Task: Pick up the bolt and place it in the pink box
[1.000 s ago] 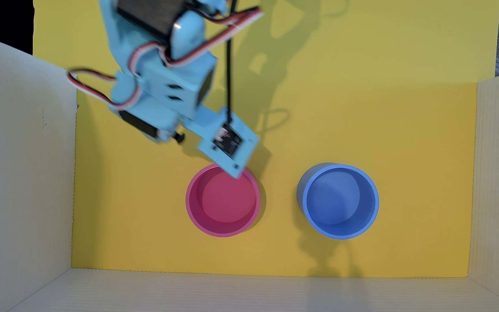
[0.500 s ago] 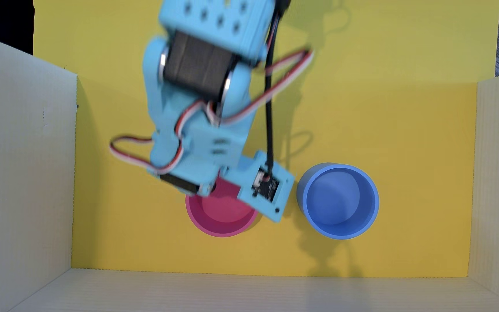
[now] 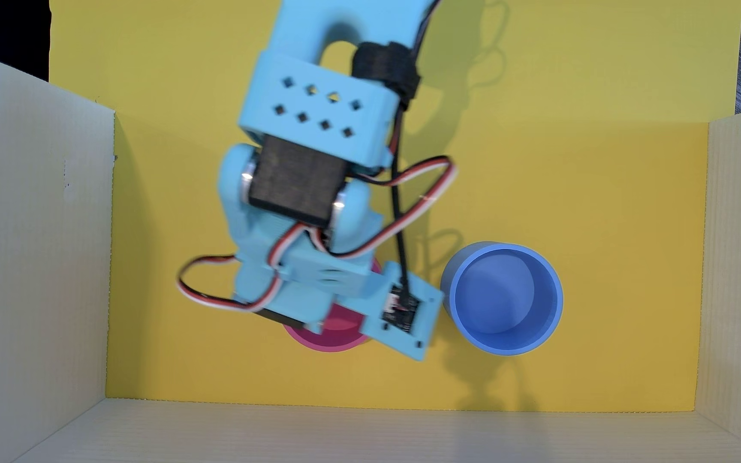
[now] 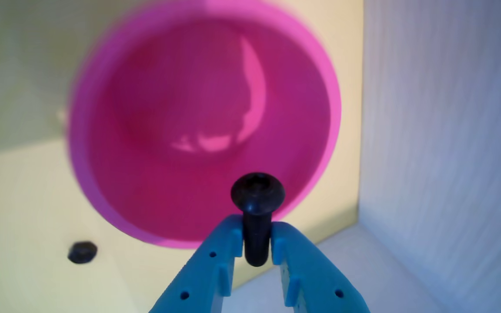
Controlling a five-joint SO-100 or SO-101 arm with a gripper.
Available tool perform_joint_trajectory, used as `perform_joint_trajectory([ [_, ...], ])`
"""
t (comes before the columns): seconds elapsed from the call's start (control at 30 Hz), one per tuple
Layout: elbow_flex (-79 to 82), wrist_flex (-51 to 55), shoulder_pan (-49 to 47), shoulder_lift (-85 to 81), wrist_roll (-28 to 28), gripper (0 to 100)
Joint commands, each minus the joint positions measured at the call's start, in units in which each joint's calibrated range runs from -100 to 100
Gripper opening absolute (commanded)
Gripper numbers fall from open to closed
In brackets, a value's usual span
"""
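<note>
In the wrist view my gripper (image 4: 255,237) is shut on the bolt (image 4: 257,204), a small black screw held by its shaft with the rounded head sticking out past the fingertips. The head hangs over the near rim of the pink box (image 4: 102,108), a round pink cup whose open inside fills the view. In the overhead view the light blue arm covers most of the pink box (image 3: 333,331); only its lower rim and part of its inside show. The bolt and fingertips are hidden under the arm there.
A blue round cup (image 3: 504,298) stands just right of the pink one in the overhead view. A small dark nut (image 4: 82,252) lies on the yellow floor (image 3: 582,187) near the pink cup. Pale cardboard walls (image 3: 25,267) enclose the floor on the left, right and near sides.
</note>
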Motion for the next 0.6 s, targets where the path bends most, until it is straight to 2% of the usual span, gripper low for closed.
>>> perform_joint_trajectory([
  [0.0,-3.0,0.4,-0.8,-0.7,0.3,1],
  [0.1,-2.3,0.3,-1.4,-0.7,0.2,4],
  [0.2,-1.9,0.5,-1.8,-0.6,0.3,16],
  [0.27,-1.6,0.7,-1.8,-0.6,0.3,19],
  [0.33,-1.3,0.8,-1.8,-0.7,0.3,13],
  [0.4,-1.4,2.1,-1.7,-1.1,0.1,0],
  [0.57,-0.2,6.8,-1.6,-4.2,-0.2,2],
])
